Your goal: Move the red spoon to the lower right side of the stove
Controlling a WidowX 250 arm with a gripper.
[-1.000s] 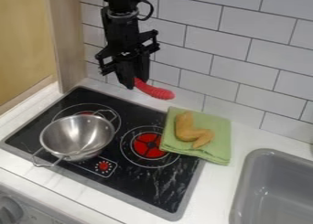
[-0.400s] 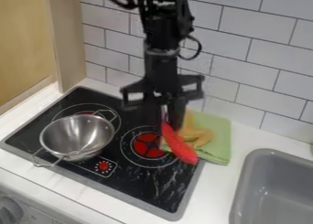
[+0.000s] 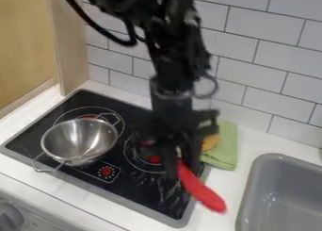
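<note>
To the left of the claw [image 3: 182,171], a shiny metal pot [image 3: 78,140] with loop handles is seen. Just behind and right of the claw, a green cloth [image 3: 225,152] is partly hidden; on it, an orange-yellow object [image 3: 211,142], perhaps toy food, is mostly blocked. Farther right, a grey sink [image 3: 269,158] is set into the white counter [image 3: 228,182]. Behind the claw, a wall is covered in pale tiles [image 3: 258,74].

Stove as my clock centre, on camera
I've got the pot [image 3: 94,131] on the stove [image 3: 141,187] towards ten, the cloth [image 3: 228,147] at its three o'clock edge bearing food [image 3: 211,141], the sink [image 3: 254,178] beyond towards four, wall [image 3: 258,74] at one.
</note>
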